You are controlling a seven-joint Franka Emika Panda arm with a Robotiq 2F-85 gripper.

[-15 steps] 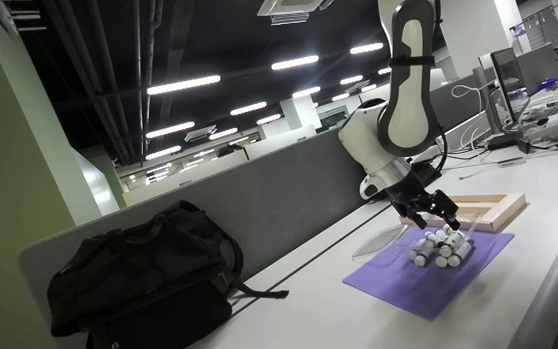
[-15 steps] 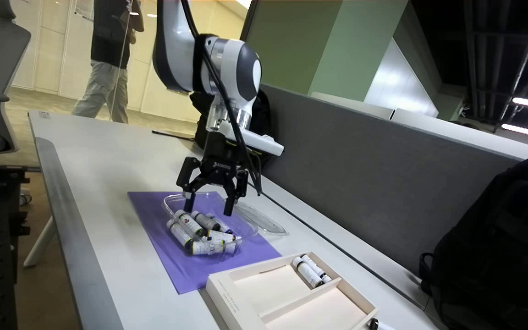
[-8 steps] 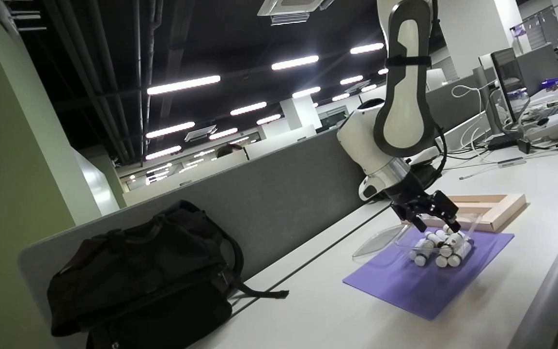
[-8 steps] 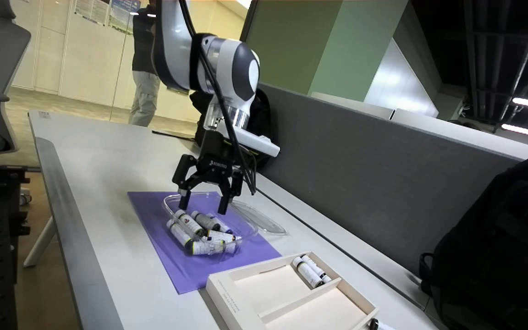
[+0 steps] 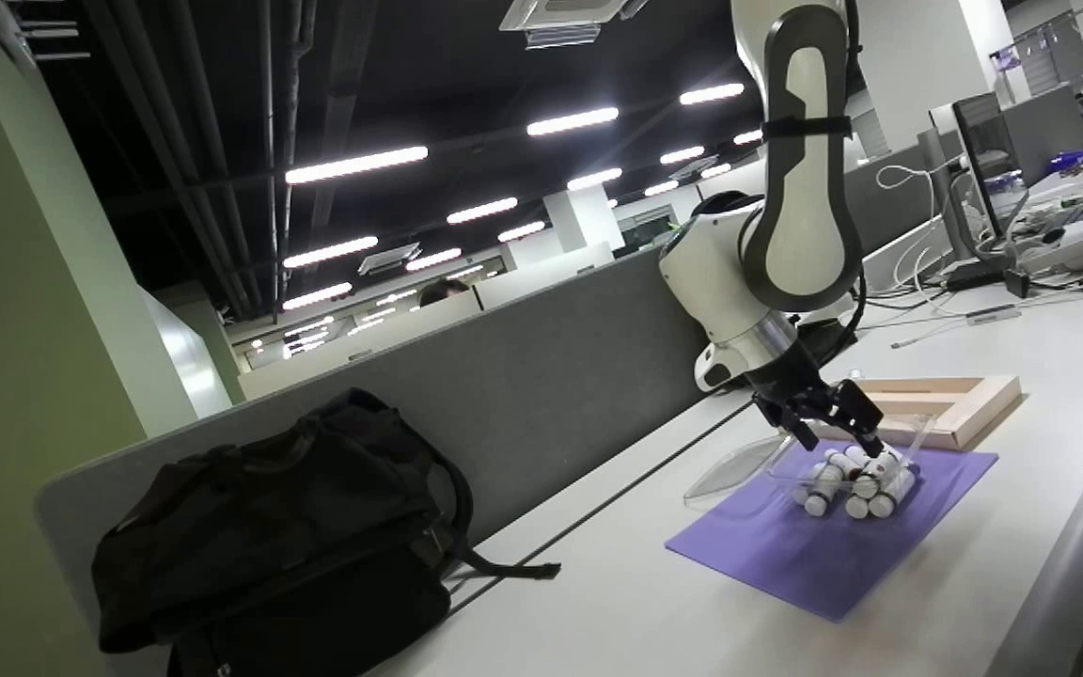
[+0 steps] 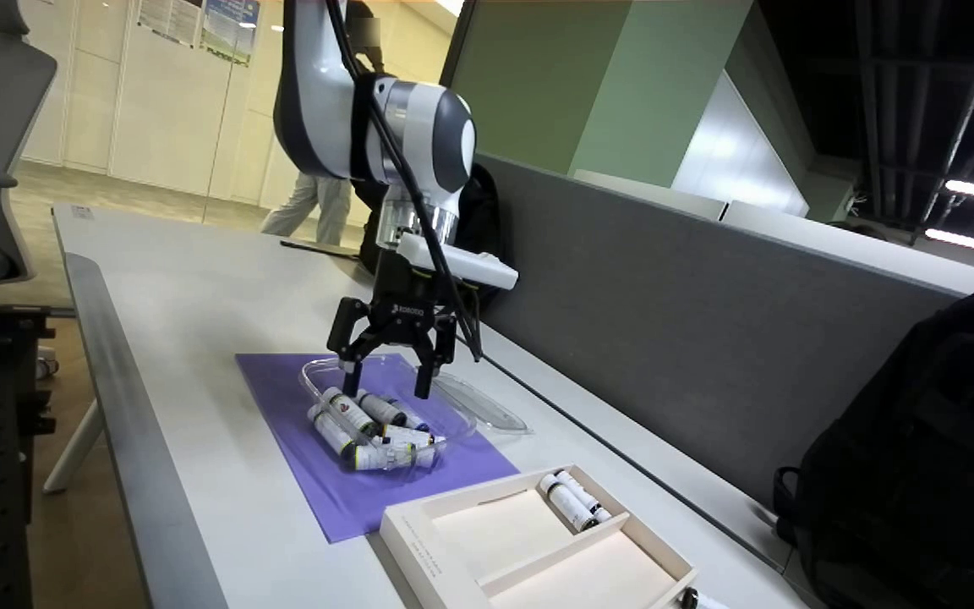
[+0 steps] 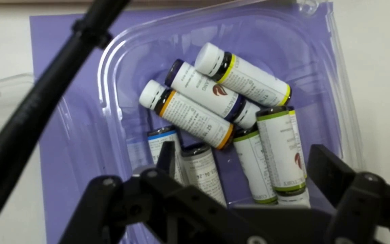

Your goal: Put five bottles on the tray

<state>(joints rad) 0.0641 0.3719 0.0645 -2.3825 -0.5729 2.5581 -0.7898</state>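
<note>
White-labelled cylindrical bottles [image 7: 205, 91] lie heaped in a clear plastic tub [image 7: 107, 81], while two small white bottles [image 6: 568, 502] rest side by side in one compartment of the shallow, divided light-wood tray [image 6: 491, 537]; going by what I can see of it, three more are wanted. The black two-fingered gripper [image 6: 387, 391] hangs over the tub, fingers well apart, holding nothing. I'd take the green-banded white bottle [image 7: 279, 149], which looks to sit on its neighbours. It lies nearly square to the line of closing, so little turning seems needed: centre over it, come straight down, pinch mid-barrel. Caught off-centre it could roll, and the tub's wall would be close on that side. Then lift well clear of the rim before crossing the flat purple mat [image 5: 814, 564] on the white counter [image 6: 191, 279].
</note>
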